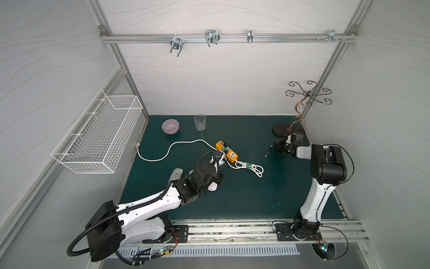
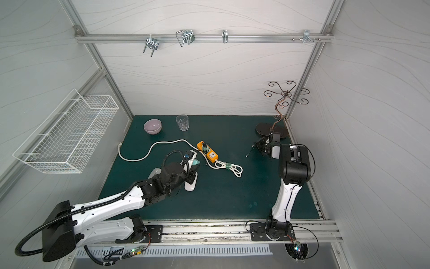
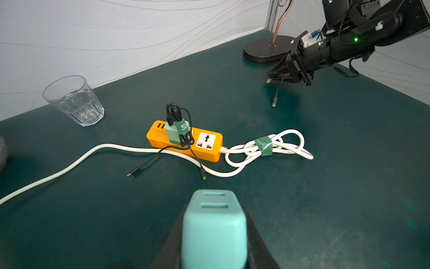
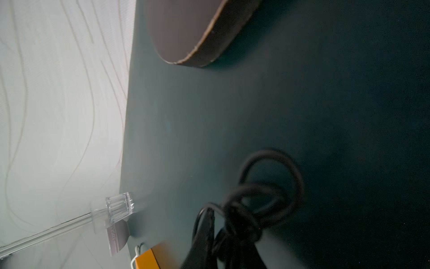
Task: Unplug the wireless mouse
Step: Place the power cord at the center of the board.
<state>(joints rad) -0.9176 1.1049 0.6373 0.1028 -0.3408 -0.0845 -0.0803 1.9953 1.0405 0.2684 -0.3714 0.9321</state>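
in both top views my left gripper lies low over the green mat. my left arm is right over the white mouse, i think to stop it from sliding. a grey mouse lies just beside it. my right gripper is well apart, near the far edge by the dark stand base, with the black cable in it. no cable goes to the white mouse, so i think the unplugging is done. the mat is bare between the orange power strip and my right arm, so there is room there.

in the left wrist view my left fingers are closed on a teal block. the orange power strip and its white cord lie ahead, not touching me. a glass stands near the wall.

in the right wrist view the cable loops sit between my right fingers, which are close together. the stand base is near, so i would move slowly there.
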